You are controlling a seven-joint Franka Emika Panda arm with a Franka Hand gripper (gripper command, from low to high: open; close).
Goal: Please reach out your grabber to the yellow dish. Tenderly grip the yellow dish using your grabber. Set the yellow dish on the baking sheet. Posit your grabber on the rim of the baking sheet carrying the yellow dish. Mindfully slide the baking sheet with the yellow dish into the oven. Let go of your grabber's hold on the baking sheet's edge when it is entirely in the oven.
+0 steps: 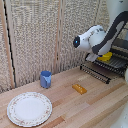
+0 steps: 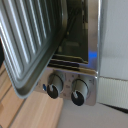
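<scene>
Now, with the dish (image 1: 105,57) on the sheet (image 1: 107,67), I'd grip its rim squarely and push level toward the oven (image 2: 75,45); tool state unseen.

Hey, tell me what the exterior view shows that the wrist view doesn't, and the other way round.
Only the exterior view shows the blue cup, the floral-rimmed plate, the flat orange-yellow piece, the yellow dish sitting on the baking sheet, and the robot arm. Only the wrist view shows the oven's two control knobs and its dark interior up close. Both share the wooden table and the baking sheet. The claw's fingers cannot be made out in either view.
</scene>
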